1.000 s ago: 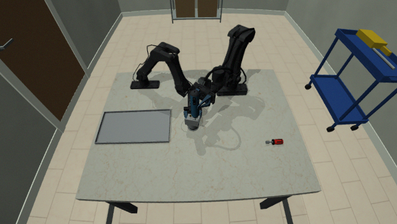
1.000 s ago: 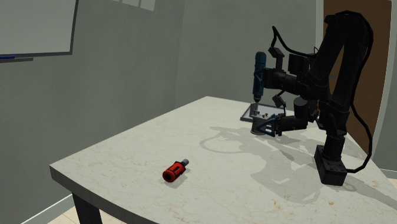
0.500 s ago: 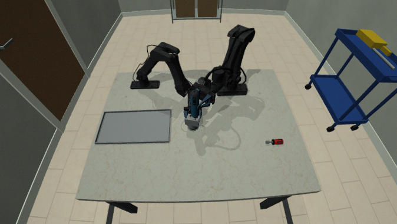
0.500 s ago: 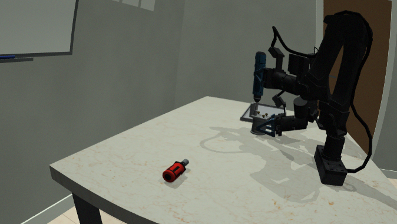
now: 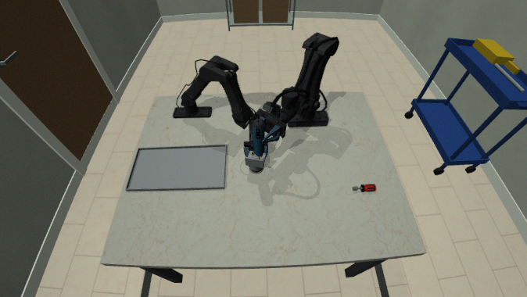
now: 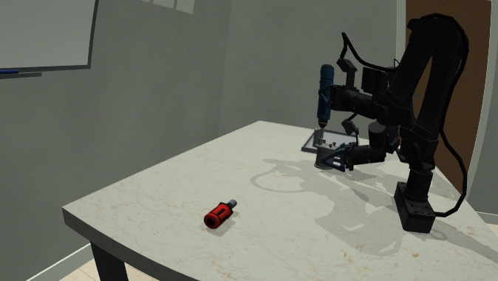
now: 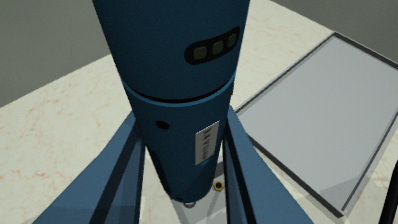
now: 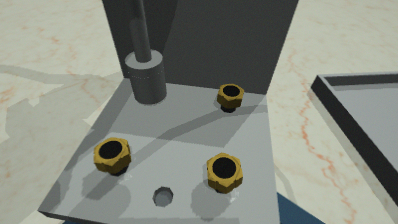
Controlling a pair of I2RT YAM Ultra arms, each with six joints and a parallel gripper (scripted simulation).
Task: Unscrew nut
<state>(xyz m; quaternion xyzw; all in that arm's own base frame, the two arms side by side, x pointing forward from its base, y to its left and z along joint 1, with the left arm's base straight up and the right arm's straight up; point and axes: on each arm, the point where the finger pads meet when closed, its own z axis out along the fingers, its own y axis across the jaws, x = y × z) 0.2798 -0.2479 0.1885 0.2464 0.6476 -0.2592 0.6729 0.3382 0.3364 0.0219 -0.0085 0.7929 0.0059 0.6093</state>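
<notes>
left gripper [image 5: 259, 137] [image 6: 325, 97] [image 7: 182, 145] is clasping the long, dark blue, likely top-heavy driver [image 5: 258, 145] [image 6: 326, 78] [image 7: 175, 55]; right gripper [image 5: 256, 150] [image 6: 326, 160] [image 8: 187, 220] is bracing the grey, round-bodied, tippable-looking module [image 5: 255, 161] [image 6: 323, 154] [image 8: 165, 167].

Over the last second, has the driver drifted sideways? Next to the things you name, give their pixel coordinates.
No, not visibly. In the top view, the driver [image 5: 259, 141] [image 6: 322, 101] [image 7: 175, 75] [image 8: 149, 84] keeps the same gap from the tray [image 5: 176, 168] [image 6: 308, 149] [image 7: 320, 110] [image 8: 375, 120]; the exterior view matches.
</notes>
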